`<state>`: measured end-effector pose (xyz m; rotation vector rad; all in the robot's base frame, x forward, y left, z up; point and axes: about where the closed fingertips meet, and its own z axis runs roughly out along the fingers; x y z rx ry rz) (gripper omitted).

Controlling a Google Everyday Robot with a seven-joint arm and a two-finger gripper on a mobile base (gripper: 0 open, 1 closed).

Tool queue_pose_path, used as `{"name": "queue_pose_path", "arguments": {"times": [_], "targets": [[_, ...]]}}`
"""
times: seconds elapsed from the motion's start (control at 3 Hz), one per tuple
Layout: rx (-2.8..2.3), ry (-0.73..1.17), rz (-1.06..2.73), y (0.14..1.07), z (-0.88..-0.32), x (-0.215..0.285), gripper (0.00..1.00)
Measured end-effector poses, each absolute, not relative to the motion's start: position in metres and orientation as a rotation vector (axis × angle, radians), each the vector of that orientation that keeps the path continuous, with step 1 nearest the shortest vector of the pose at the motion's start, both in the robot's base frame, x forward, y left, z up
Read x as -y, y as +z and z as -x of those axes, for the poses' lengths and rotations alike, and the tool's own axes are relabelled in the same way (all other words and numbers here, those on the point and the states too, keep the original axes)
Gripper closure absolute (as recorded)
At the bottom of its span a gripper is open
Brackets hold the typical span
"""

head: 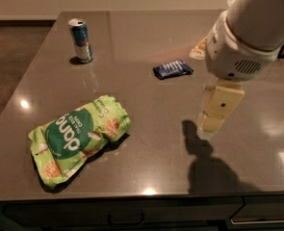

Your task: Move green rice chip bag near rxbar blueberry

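Observation:
The green rice chip bag [79, 138] lies flat on the grey table at the front left, crinkled, with its dark green circle facing up. The rxbar blueberry [173, 69], a small dark-blue wrapper, lies near the table's middle, well behind and to the right of the bag. My gripper [213, 121] hangs above the table at the right, below the white arm housing [242, 52]. It is to the right of the bag and in front of the bar, touching neither, and holds nothing that I can see.
A tall blue-and-silver drink can [81, 40] stands at the back left. The arm hides most of the back right corner. The table's front edge [141, 194] runs close below the bag. The gripper's shadow [204, 162] falls on the front right.

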<state>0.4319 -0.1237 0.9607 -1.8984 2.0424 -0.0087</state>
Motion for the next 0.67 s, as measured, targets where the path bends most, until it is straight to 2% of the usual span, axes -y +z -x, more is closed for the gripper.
{"name": "queue_pose_path", "arguments": {"times": [0.67], "targets": [[-1.88, 0.1, 2.08, 0.932, -0.448, 0.026, 0.0]]}}
